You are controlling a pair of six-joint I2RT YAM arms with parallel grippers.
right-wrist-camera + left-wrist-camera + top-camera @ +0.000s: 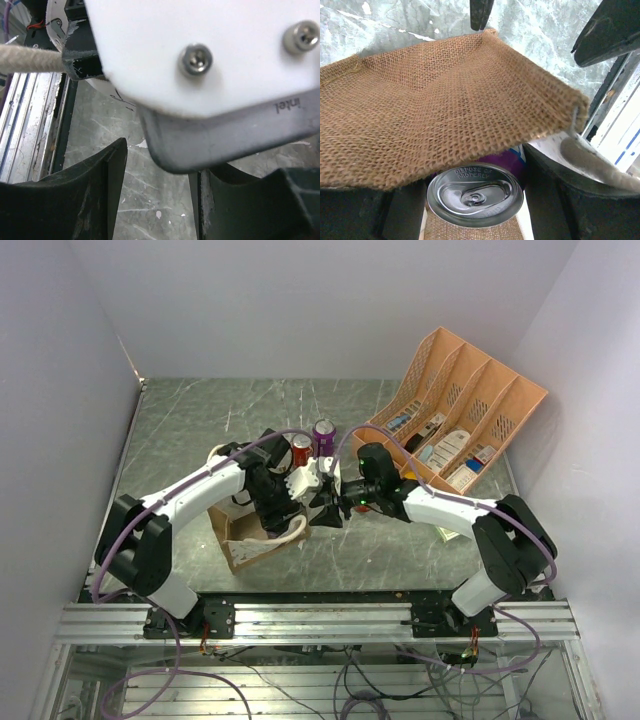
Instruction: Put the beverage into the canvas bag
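The canvas bag [243, 548] is brown with a white patterned side and cream rope handles, and sits at the near left of the table. My left gripper [280, 510] reaches into its mouth and is shut on a silver-topped purple can [475, 192]. The can sits between the black fingers [555, 205], and a burlap wall [445, 100] hangs over it. My right gripper [328, 508] is open and empty, just right of the bag. Its fingertips [480, 12] show at the bag's far edge. In the right wrist view the left arm's white camera housing [200, 55] fills the frame above the open fingers [100, 195].
A red can [301, 448] and a purple can [324, 435] stand upright on the table behind the grippers. An orange file organizer [470, 400] holding small items lies at the back right. White walls enclose the table on three sides.
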